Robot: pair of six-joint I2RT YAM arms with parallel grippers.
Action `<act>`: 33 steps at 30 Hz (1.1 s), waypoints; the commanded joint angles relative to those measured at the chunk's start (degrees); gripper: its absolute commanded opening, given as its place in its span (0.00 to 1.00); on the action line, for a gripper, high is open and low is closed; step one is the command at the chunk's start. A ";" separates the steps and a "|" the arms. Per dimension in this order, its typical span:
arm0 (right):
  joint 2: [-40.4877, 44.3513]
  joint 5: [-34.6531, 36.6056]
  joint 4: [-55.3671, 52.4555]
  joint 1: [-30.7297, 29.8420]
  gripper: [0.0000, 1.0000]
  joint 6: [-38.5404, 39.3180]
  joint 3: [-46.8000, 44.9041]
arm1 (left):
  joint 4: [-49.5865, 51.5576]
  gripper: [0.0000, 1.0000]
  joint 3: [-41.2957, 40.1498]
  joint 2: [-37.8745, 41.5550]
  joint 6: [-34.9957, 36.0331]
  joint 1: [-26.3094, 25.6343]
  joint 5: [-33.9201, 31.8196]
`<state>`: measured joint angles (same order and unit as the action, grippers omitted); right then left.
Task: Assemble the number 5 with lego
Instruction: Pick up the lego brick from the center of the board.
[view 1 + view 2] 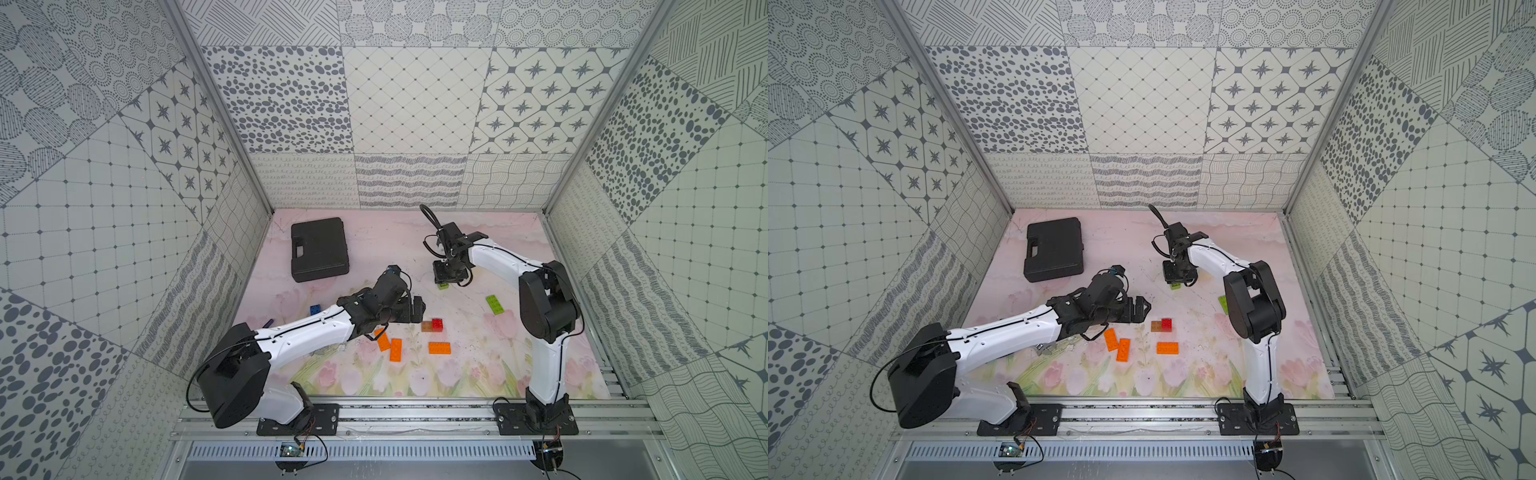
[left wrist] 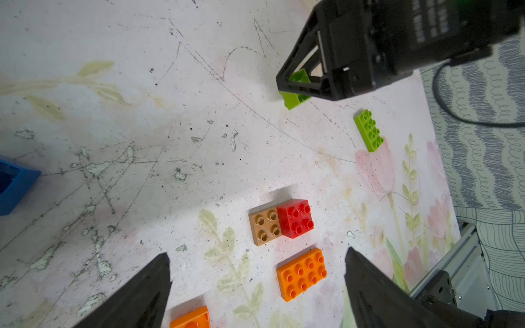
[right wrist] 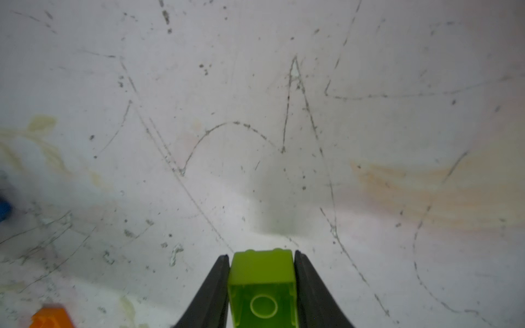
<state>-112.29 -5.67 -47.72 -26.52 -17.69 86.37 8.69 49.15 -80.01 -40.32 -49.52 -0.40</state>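
My right gripper (image 3: 261, 255) is shut on a green square lego brick (image 3: 261, 284), which sits low over the mat behind the middle (image 1: 444, 285). A green oblong (image 1: 495, 304) lies to its right. In the left wrist view a red square (image 2: 295, 217) sits joined to a brown brick (image 2: 264, 227), with an orange oblong (image 2: 301, 274) close in front of them. Two more orange oblongs (image 1: 382, 340) (image 1: 396, 350) lie side by side to the left. My left gripper (image 1: 417, 309) hangs open and empty just left of the red square. A blue square (image 1: 315, 310) lies beside my left forearm.
A shut black case (image 1: 319, 248) lies at the back left of the flowered mat. Patterned walls close the mat in on three sides. An aluminium rail (image 1: 415, 415) with both arm bases runs along the front.
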 commanded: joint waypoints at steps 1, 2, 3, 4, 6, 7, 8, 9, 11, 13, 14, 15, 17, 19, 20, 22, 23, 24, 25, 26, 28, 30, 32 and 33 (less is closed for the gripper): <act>8.37 -5.94 4.11 0.33 0.39 -5.37 -6.58 | -4.41 0.99 -1.73 2.35 1.58 0.28 0.43; 10.65 -7.88 5.99 0.42 0.39 -7.19 -9.49 | -5.54 0.99 -2.22 2.65 1.94 0.30 0.93; 12.66 -9.86 7.71 0.55 0.39 -8.73 -11.94 | -6.53 0.99 -2.53 2.85 2.57 0.31 1.53; 15.04 -11.91 9.57 0.58 0.39 -10.29 -14.30 | -7.93 0.99 -2.96 2.93 3.66 0.30 2.45; 18.31 -15.30 12.72 0.62 0.39 -13.45 -18.92 | -11.21 0.99 -3.79 2.58 6.94 0.31 4.10; 19.80 -17.39 14.46 0.64 0.40 -14.83 -21.02 | -13.94 0.99 -4.64 2.06 9.84 0.19 5.48; 21.02 -19.00 15.99 0.62 0.40 -16.22 -22.88 | -16.09 0.99 -5.37 1.56 13.39 0.26 6.91; 21.81 -20.24 17.14 0.64 0.40 -17.27 -24.25 | -17.35 0.99 -6.03 1.20 17.17 0.25 7.81; 23.13 -22.00 19.18 0.68 0.41 -19.01 -26.67 | -19.58 0.97 -7.75 1.09 27.46 0.29 9.24; 23.50 -23.50 19.43 0.62 0.41 -19.31 -27.71 | -23.24 0.93 -10.67 2.02 36.68 0.29 10.80; 23.65 -24.21 19.51 0.63 0.40 -19.46 -28.20 | -25.82 0.92 -12.61 2.75 39.86 0.34 11.60; 23.75 -24.76 19.47 0.63 0.40 -19.52 -28.56 | -27.46 0.91 -13.80 3.07 41.59 0.77 12.38; 24.19 -26.18 19.76 0.60 0.41 -19.64 -29.21 | -28.83 0.87 -14.48 2.80 42.52 2.81 17.41; 24.53 -27.66 19.70 0.60 0.41 -19.57 -29.46 | -28.84 0.79 -13.62 1.81 42.55 4.23 21.90; 24.88 -27.80 19.60 0.66 0.41 -19.82 -29.70 | -29.59 0.76 -13.34 1.39 42.64 4.83 24.25; 25.83 -28.22 20.24 0.60 0.41 -20.25 -30.45 | -32.07 0.76 -13.45 0.61 42.85 5.43 27.31; 26.14 -28.69 20.57 0.62 0.41 -20.54 -30.80 | -33.28 0.76 -13.46 -0.02 43.42 5.70 29.22; 26.39 -29.52 20.90 0.61 0.41 -20.63 -31.07 | -34.24 0.77 -13.46 -0.79 44.90 5.94 32.55; 26.35 -30.33 21.00 0.60 0.41 -20.81 -31.21 | -34.37 0.78 -13.34 -1.64 46.69 6.01 34.95; 26.50 -31.03 21.07 0.62 0.41 -20.97 -31.29 | -33.75 0.77 -12.79 -2.56 48.78 5.96 36.14; 26.75 -32.11 21.56 0.55 0.41 -21.22 -31.41 | -31.29 0.76 -11.18 -3.54 50.63 6.01 34.20; 26.82 -33.49 21.88 0.51 0.41 -21.32 -31.52 | -33.47 0.76 -11.70 -4.11 52.68 6.01 32.59; 26.85 -34.63 22.18 0.46 0.41 -21.50 -31.46 | -36.72 0.77 -12.56 -4.75 53.48 6.07 31.01; 26.90 -34.99 22.37 0.44 0.41 -21.67 -31.44 | -37.32 0.78 -12.43 -5.05 53.60 6.03 30.37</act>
<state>-86.85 -37.71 -28.01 -26.02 -38.65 55.27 -20.08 36.69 -83.74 3.84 -43.77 25.96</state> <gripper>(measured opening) 0.414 0.778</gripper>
